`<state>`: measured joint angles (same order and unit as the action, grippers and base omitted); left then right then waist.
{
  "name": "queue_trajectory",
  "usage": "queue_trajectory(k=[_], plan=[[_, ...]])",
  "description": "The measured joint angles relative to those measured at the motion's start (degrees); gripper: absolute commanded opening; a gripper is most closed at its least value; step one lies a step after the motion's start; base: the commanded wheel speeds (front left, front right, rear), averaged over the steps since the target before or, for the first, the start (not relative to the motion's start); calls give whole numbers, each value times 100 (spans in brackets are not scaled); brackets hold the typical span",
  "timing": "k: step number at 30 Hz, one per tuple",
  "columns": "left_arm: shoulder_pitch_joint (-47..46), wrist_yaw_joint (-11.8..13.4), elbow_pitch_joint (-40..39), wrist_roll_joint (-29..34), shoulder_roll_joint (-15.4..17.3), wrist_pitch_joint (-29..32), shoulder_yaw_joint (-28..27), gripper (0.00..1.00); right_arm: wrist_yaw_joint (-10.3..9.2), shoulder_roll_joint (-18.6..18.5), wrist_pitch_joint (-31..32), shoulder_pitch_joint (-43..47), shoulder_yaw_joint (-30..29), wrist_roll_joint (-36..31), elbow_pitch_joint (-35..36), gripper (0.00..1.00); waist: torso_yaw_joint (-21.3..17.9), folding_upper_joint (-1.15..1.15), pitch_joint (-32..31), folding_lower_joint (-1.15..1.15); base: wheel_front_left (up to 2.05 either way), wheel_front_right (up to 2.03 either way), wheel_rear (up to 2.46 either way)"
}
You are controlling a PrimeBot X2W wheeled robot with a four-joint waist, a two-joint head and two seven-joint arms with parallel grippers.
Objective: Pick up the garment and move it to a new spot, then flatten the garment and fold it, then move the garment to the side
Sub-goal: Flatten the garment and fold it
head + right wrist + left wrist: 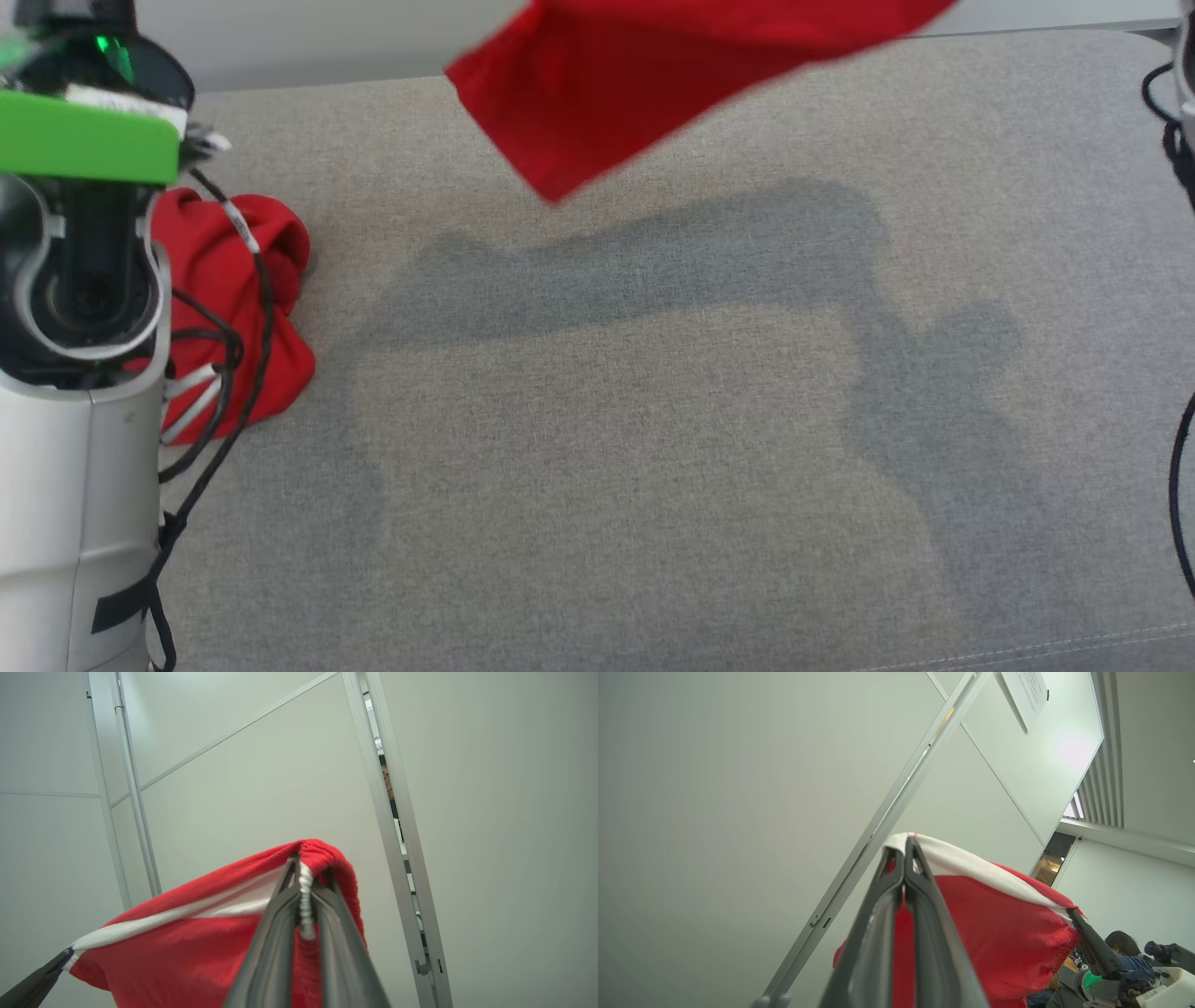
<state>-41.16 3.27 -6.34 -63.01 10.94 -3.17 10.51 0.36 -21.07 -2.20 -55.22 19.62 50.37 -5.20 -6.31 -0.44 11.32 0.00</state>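
Garment [653,84] hangs stretched above the grey cushion [653,467], left fingers [873,942] and right fingers [271,942] each clamped on its white-banded edge. This looks like the carrying step; next it needs lowering evenly to lie flat.

Most likely an office or lab, split up by partitions; pale wall panels [243,788] sit in slim aluminium posts [887,812]; in the left wrist view a printed notice [1024,695] hangs at 1 o'clock, a louvred ceiling vent [1104,765] runs at 2 o'clock, and a person [1127,952] is low at 4 o'clock; the worktop is grey upholstery [653,420].
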Motion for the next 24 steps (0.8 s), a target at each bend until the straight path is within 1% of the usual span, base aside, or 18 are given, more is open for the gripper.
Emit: queue_trajectory(k=[2, 5, 7, 9, 11, 14, 16, 18, 20, 21, 24], plan=[[-229, -60, -26, 25, -3, -16, 32, 0, 16, -53, -107, -111, 30, -138, -79, 0, 12, 0, 73, 0, 0, 0, 0], [35, -118, 129, 51, 8, 13, 230, 0, 142, -77, 36, 334, 445, -144, -463, 0, 42, 0, 168, 0, 0, 0, 0], [527, -142, 281, 68, 2, 13, 409, 0, 276, -81, 208, 925, 773, -126, -765, 0, 58, 0, 233, 0, 0, 0, 0], [1098, -194, 449, 47, -93, 18, 611, 0, 365, -111, 333, 1552, 1034, -64, -1057, 0, 73, 0, 302, 0, 0, 0, 0], [1649, -235, 612, -20, -244, 20, 855, 0, 419, -187, 389, 2090, 1245, -46, -1313, 0, 89, 0, 374, 0, 0, 0, 0], [2293, -343, 845, -81, -428, 62, 1190, 0, 446, -253, 367, 2598, 1302, -19, -1586, 0, 116, 0, 483, 0, 0, 0, 0], [2578, -438, 1032, -77, -457, 27, 1287, 0, 510, -216, 264, 2770, 1338, 33, -1707, 0, 141, 0, 541, 0, 0, 0, 0], [2768, -493, 1181, -78, -439, -74, 1251, 0, 552, -166, 167, 2875, 1402, 48, -1746, 0, 166, 0, 568, 0, 0, 0, 0], [2854, -611, 1316, -74, -411, -178, 1233, 0, 578, -83, 19, 2943, 1423, 87, -1759, 0, 180, 0, 556, 0, 0, 0, 0], [2882, -650, 1361, -71, -400, -235, 1207, 0, 610, -73, -55, 2980, 1460, 77, -1757, 0, 183, 0, 537, 0, 0, 0, 0], [2945, -738, 1406, -9, -349, -302, 1201, 0, 620, -114, -179, 3041, 1590, -55, -1744, 0, 184, 0, 484, 0, 0, 0, 0]])
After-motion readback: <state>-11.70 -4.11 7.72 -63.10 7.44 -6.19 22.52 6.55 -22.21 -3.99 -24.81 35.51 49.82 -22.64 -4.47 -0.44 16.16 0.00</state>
